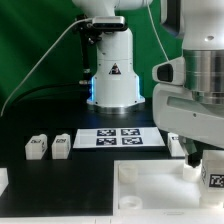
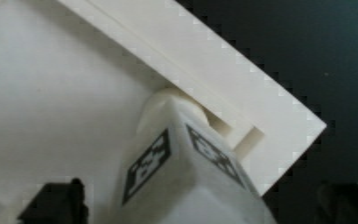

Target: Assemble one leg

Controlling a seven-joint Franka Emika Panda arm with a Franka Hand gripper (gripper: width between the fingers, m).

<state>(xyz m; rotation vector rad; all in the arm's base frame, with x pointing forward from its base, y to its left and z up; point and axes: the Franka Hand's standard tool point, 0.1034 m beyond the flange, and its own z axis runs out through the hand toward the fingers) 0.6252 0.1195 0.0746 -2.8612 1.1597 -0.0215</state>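
The leg, a chunky white post with black-and-white tags on two faces, stands at the corner of the wide white panel, against its raised rim. My gripper straddles the leg from above. Its dark fingers stand wide apart, with a gap on each side of the leg. In the exterior view the gripper hangs over the panel at the right, and the leg's tag shows beside one finger. The leg's lower end is hidden.
Two more tagged legs lie on the black table at the exterior view's left. The marker board lies in front of the arm's base. A white part shows at the left edge.
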